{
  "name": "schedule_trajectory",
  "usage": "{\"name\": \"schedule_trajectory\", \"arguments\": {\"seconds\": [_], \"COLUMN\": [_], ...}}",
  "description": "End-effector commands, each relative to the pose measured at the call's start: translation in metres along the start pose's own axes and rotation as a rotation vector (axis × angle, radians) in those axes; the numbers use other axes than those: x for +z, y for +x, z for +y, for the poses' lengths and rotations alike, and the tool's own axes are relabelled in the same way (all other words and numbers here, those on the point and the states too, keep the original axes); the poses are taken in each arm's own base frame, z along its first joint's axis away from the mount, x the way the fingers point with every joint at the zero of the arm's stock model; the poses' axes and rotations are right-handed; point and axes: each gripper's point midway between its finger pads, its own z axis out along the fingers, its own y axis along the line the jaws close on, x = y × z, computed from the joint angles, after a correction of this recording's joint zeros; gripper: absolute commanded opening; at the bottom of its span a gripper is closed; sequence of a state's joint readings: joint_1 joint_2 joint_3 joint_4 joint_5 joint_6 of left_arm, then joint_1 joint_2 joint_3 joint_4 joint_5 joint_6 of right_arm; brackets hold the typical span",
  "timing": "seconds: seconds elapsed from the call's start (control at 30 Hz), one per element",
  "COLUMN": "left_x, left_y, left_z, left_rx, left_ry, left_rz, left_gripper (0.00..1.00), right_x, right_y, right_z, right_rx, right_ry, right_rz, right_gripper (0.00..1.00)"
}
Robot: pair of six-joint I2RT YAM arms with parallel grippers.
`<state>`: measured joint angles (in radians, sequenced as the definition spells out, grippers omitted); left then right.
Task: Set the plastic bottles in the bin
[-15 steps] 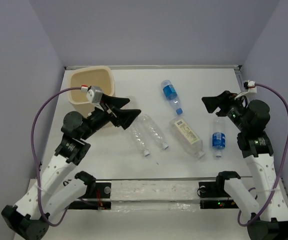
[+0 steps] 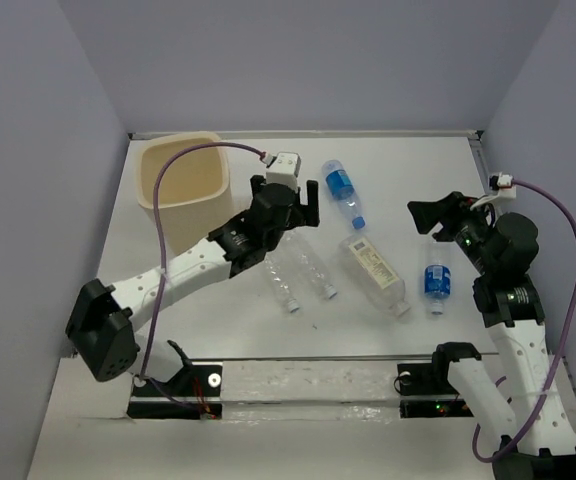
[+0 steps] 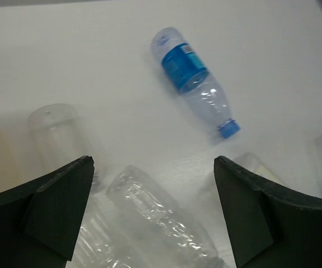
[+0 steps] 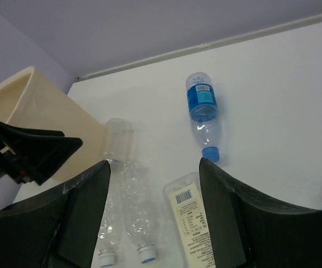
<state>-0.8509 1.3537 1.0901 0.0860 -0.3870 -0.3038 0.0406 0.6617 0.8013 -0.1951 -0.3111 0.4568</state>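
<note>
Several clear plastic bottles lie on the white table. One blue-labelled bottle (image 2: 343, 190) (image 3: 192, 78) (image 4: 204, 114) is at the back and another (image 2: 436, 283) at the right. The squarish white-label bottle (image 2: 373, 272) (image 4: 192, 223) is in the middle, and plain ribbed bottles (image 2: 313, 262) (image 3: 161, 215) (image 4: 138, 212) lie left of it. The cream bin (image 2: 183, 185) (image 4: 38, 117) stands at the back left. My left gripper (image 2: 286, 215) (image 3: 152, 167) hangs wide open above the ribbed bottles, holding nothing. My right gripper (image 2: 430, 215) (image 4: 154, 163) is raised at the right, its jaws apart and empty.
Lavender walls close in the table at the back and on both sides. A third plain bottle (image 3: 55, 125) (image 4: 116, 139) lies close beside the bin. The arms' bases and a clear rail (image 2: 298, 385) run along the near edge.
My left arm has swung away from the bin, rightward, and now reaches out over the ribbed bottles. The right gripper's jaws have narrowed and it has shifted slightly.
</note>
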Motion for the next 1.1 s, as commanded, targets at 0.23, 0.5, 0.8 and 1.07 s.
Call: {"name": "schedule_trajectory", "arguments": {"seconds": [0.23, 0.5, 0.8, 1.07], "left_x": [0.073, 0.107, 0.118, 0.137], "left_y": [0.036, 0.064, 0.085, 0.110], "left_z": [0.087, 0.134, 0.160, 0.169], "left_rx": [0.205, 0.183, 0.186, 0.138], "left_ry": [-0.641, -0.738, -0.768, -0.698], "left_rz": [0.075, 0.144, 0.191, 0.275], "left_gripper": [0.97, 0.97, 0.97, 0.96], "right_x": [0.002, 0.000, 0.003, 0.003], "right_y": [0.007, 0.012, 0.017, 0.019], "right_z": [0.011, 0.018, 0.021, 0.022], "right_rx": [-0.016, -0.008, 0.006, 0.007], "right_ry": [-0.087, -0.133, -0.161, -0.172], "right_rz": [0.014, 0.025, 0.043, 0.052], "right_gripper": [0.74, 0.75, 0.75, 0.75]}}
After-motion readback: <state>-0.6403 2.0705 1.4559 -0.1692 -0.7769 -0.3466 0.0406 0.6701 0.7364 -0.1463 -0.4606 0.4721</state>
